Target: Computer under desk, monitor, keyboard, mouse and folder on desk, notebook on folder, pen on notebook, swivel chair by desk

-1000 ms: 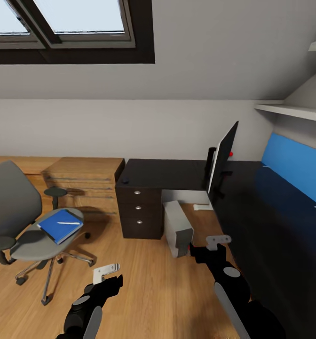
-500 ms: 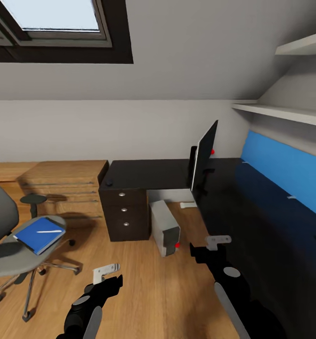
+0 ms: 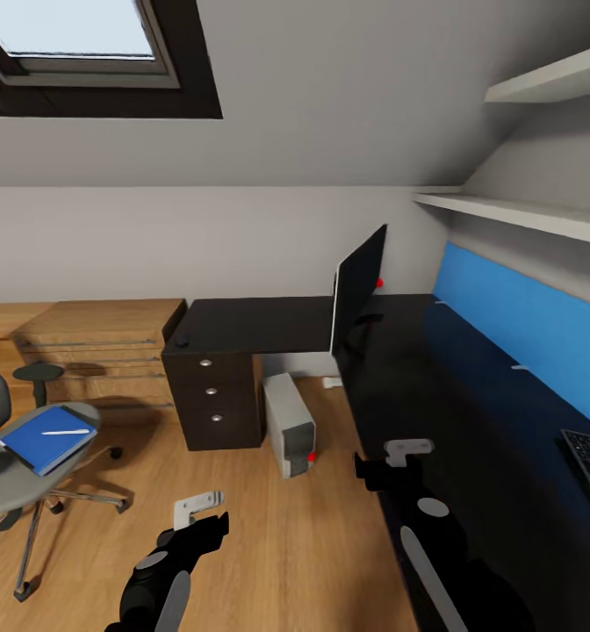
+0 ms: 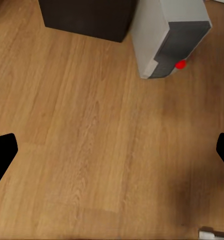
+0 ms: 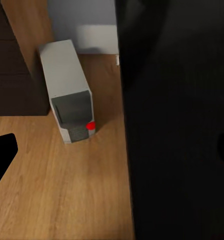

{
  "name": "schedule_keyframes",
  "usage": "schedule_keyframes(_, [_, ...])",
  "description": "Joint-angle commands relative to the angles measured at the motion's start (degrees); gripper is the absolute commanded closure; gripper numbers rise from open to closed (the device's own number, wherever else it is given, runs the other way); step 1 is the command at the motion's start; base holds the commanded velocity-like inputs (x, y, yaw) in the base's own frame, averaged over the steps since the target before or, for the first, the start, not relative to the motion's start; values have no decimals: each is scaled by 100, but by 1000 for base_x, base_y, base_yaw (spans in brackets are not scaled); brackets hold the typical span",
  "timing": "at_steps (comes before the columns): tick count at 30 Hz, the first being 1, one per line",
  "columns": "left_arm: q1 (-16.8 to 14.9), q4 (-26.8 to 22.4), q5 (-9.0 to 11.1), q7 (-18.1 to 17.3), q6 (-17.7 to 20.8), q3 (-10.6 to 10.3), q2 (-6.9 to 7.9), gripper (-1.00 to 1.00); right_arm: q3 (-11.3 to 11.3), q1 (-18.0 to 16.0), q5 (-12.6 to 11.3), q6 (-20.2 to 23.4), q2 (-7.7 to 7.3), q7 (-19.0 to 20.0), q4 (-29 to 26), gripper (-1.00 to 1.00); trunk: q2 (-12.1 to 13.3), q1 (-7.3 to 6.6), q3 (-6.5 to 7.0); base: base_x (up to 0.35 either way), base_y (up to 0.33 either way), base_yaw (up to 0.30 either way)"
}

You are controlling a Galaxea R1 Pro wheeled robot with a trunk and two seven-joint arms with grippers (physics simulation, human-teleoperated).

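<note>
Pale grey walls rise to a sloped ceiling, where a dark-framed skylight (image 3: 75, 53) lets in daylight. Below the skylight, low oak cabinets (image 3: 75, 347) line the wall — standing on oak plank floor (image 3: 269, 535). Well right of the skylight hang two white shelves (image 3: 514, 211), a blue wall panel (image 3: 532, 325) beneath them.

I see even, soft daylight from the skylight (image 3: 75, 35); the glossy desk (image 3: 471, 412) mirrors blue, edges render slightly soft.

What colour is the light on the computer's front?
Red: a small dot low on the grey-white computer, at its dark front panel. Clearest in the right wrist view.
</note>
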Motion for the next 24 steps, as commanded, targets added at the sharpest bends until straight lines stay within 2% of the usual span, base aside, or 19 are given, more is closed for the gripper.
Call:
schedule_keyframes(1, [-4,-8,59,55,18,-3,2,-100,9,-6,-59,9,-8,-56,-6,-100,-5,0,-7,0,-316,0])
schedule_keyframes(11, [-4,-29,55,61,13,-1,5,-100,-222,-6,-64,4,-9,-35,2,-100,-5,0,-7,0,-317,0])
schedule_keyframes(14, [-4,-46,59,61,11,-1,6,-100,-498,-6,-65,5,-4,-25,3,-100,-5,0,-7,0,-317,0])
schedule_keyframes(16, [-4,-50,61,61,13,-1,6,-100,-592,-6,-66,7,-1,-20,3,-100,-5,0,-7,0,-317,0])
schedule_keyframes(24, [-4,-48,57,61,17,-1,6,-100,-653,-6,-78,12,0,-19,3,-100,-5,0,-7,0,-316,0])
